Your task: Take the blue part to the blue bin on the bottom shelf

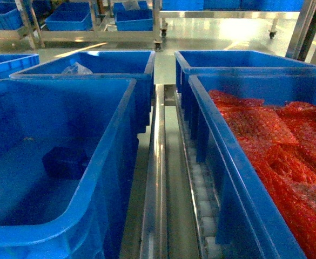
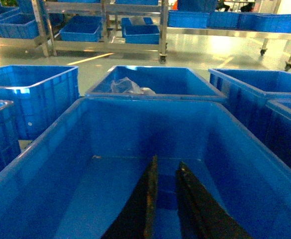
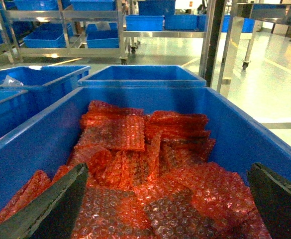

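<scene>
Dark navy-blue block, the blue part (image 1: 66, 162), lies flat on the floor of the big bright-blue plastic crate, the blue bin (image 1: 117, 162), on the left of the head view. Its long side runs left to right across the crate floor, tipped just a little. Nothing is touching it. The blue bin sits on the bottom shelf (image 1: 159, 178), a shiny steel rack with a long steel rail down the middle and rows of small white rollers (image 1: 203, 199) beside it. On the other side of the rail sits a second big blue crate (image 1: 222, 162), full of red bubble-wrap packets (image 1: 287, 151). Behind the blue bin is another blue crate (image 2: 155, 82) with a bit of clear plastic wrap (image 2: 128, 87) inside. The left gripper (image 2: 165, 199) hangs over the blue bin with its two dark fingers (image 2: 147, 199) close together, only a thin gap between them, and nothing held. The right gripper (image 3: 167, 204) hangs over the red packets with its fingers (image 3: 50, 204) spread wide apart, holding nothing.
</scene>
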Controlling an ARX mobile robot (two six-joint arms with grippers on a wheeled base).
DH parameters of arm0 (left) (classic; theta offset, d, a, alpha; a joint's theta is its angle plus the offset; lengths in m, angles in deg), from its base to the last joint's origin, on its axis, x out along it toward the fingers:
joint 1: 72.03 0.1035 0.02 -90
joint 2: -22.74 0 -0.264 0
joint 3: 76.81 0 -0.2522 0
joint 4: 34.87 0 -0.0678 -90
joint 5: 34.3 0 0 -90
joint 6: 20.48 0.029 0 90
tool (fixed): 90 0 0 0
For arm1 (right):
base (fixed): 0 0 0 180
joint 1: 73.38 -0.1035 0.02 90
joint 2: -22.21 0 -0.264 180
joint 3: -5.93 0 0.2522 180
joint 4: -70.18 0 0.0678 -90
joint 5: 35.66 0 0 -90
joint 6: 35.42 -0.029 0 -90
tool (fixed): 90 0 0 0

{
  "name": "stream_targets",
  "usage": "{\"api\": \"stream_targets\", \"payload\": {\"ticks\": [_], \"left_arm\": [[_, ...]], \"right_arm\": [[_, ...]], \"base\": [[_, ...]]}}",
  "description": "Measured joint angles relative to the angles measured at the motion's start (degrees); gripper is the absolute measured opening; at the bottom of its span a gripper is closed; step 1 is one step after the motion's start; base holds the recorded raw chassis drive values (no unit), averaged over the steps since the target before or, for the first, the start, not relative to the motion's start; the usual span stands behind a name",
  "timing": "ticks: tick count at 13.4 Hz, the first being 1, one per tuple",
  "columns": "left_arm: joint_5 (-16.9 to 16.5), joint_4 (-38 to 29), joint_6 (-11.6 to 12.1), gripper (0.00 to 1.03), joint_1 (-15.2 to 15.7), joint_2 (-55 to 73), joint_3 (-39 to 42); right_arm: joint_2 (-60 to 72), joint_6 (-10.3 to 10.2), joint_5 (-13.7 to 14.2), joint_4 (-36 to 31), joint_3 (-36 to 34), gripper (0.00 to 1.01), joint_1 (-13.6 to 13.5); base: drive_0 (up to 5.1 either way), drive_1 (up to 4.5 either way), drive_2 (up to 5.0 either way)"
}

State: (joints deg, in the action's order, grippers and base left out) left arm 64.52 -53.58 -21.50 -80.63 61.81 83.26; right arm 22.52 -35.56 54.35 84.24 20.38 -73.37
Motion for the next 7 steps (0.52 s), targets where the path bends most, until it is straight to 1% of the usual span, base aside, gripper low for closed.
{"api": "stream_targets", "payload": {"ticks": [2, 5, 6, 7], "left_arm": [[-1.0, 1.2, -0.1, 0.01, 1.0, -1.9, 0.9], [-1.6, 2.1, 0.0, 0.02, 1.6, -3.4, 1.5], [-2.1, 2.9, 0.0, 0.02, 2.2, -4.7, 2.0], [-3.5, 4.4, 0.0, 0.02, 3.3, -7.0, 2.5]], "right_arm": [[0.0, 0.0, 0.0, 0.0, 0.0, 0.98, 0.0], [0.0, 0.0, 0.0, 0.0, 0.0, 0.98, 0.0], [0.0, 0.0, 0.0, 0.0, 0.0, 0.98, 0.0], [0.0, 0.0, 0.0, 0.0, 0.0, 0.98, 0.0]], "base": [[0.0, 0.00, 0.0], [0.0, 0.00, 0.0], [0.0, 0.00, 0.0], [0.0, 0.00, 0.0]]}}
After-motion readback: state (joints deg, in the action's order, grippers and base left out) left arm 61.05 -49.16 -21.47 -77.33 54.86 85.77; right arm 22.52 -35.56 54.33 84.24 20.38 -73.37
